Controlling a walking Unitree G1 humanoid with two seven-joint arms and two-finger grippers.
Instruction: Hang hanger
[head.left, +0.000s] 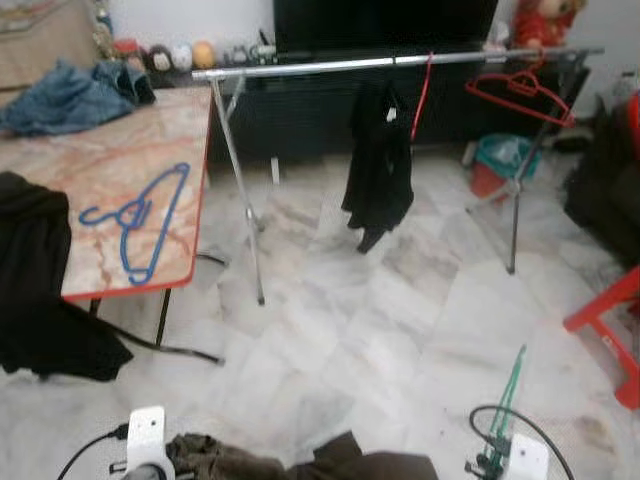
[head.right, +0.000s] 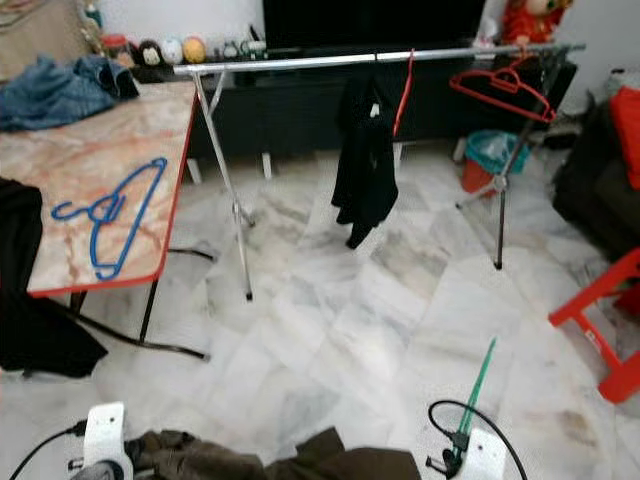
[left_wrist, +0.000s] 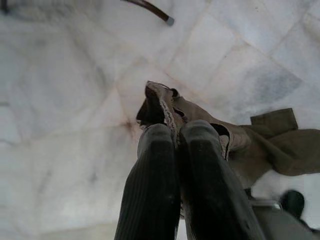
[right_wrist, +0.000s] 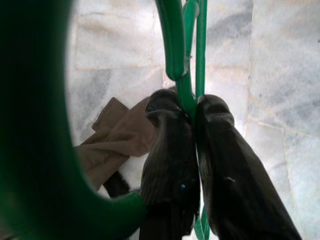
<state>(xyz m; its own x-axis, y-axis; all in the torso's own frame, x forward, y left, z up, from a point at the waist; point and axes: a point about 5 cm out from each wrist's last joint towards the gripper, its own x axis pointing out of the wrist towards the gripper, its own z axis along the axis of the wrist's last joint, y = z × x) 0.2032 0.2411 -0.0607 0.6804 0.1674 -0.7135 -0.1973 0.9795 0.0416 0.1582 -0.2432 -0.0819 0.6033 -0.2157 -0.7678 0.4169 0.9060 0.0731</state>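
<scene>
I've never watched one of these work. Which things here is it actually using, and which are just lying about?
In use:
right gripper, shut on the green hanger
left gripper, shut on the olive garment
clothes rail

Lying about:
blue hanger on the marble table
red hanger and black garment on the rail
denim clothes
red stool

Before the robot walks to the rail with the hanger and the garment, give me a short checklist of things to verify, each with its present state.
1. Right tool shut on the green hanger: ok.
2. Left tool shut on the olive garment: ok.
3. Garment already on the hanger: not ok; it hangs apart from it, low between the arms.
4. Free space on the rail left of the black garment: ok.
5. Marble floor toward the rail free of obstacles: ok, though the red stool stands to the right.
6. Hanger hook turned toward the rail: cannot tell.
</scene>
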